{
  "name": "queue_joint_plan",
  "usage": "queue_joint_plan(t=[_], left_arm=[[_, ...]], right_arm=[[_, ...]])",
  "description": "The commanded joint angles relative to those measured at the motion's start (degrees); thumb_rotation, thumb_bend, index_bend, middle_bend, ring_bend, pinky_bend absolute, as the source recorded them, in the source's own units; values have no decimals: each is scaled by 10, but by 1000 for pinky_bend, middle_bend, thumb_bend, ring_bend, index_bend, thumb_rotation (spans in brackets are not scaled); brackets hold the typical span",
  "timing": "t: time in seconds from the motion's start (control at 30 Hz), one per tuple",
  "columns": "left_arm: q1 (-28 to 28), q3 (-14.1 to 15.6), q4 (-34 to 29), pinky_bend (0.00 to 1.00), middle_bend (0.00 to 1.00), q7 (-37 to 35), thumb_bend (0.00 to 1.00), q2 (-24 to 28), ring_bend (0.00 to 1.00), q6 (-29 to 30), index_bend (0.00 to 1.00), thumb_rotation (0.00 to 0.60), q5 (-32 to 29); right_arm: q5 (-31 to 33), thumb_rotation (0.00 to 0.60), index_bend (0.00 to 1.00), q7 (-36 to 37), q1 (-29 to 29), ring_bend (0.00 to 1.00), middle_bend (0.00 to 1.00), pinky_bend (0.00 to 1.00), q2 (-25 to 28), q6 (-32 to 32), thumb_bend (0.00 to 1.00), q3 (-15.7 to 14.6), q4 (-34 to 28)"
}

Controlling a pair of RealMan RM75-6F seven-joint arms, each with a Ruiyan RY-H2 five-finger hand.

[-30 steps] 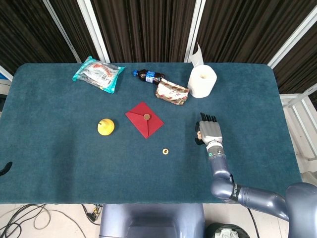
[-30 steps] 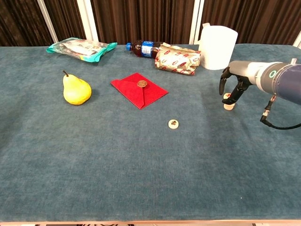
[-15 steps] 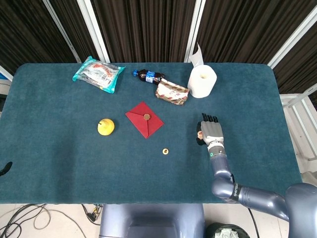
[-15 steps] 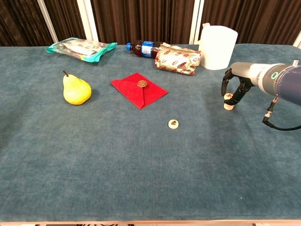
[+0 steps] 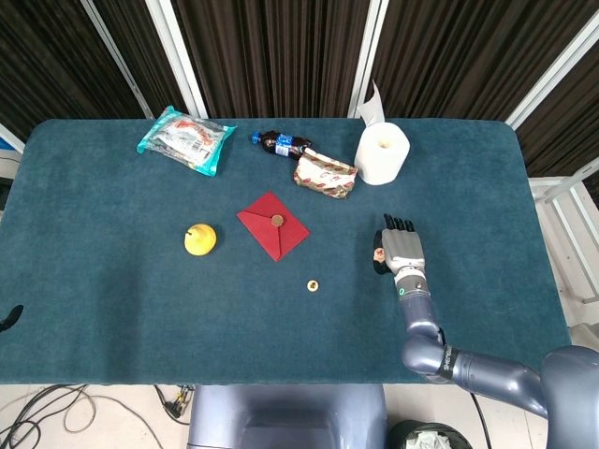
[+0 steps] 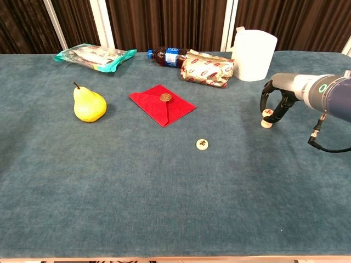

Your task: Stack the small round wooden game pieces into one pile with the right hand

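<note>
A short pile of small round wooden pieces (image 6: 267, 118) stands on the cloth at the right; its top face carries a red mark. In the head view the pile (image 5: 379, 254) peeks out at the left side of my right hand (image 5: 402, 249). My right hand (image 6: 277, 99) arches over the pile with fingers curved down on either side and nothing lifted in them. Another piece (image 6: 203, 144) lies alone mid-table, and a bronze wax seal closes the red envelope (image 6: 156, 107). A dark tip (image 5: 9, 316) at the left edge may be my left hand.
A yellow pear (image 6: 88, 104) sits at the left. Along the far edge lie a snack bag (image 6: 94, 55), a cola bottle (image 6: 167, 56), a wrapped packet (image 6: 207, 69) and a white paper roll (image 6: 252, 55) just behind my right hand.
My right hand has drifted slightly right. The other piece has not moved.
</note>
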Motion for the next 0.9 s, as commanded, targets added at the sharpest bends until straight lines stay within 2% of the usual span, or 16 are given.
queue_joint_plan(t=[0.03,0.43,0.9], left_arm=[[0,0,0,0,0,0,164,0,0,0,110,600,0],[0,0,-1,0,0,-2,165,1,0,-1,110,600,0],[0,1,-2,0,0,-6,164,3,0,-2,110,600,1]], right_arm=[[0,600,451,0,0,0,0,0,0,0,427,0,0],[-33,600,449,13,-1,0,0,0,8,14,427,6,-39],[-119,600,363,2,-19,0,0,0,-4,72,427,-40,-122]])
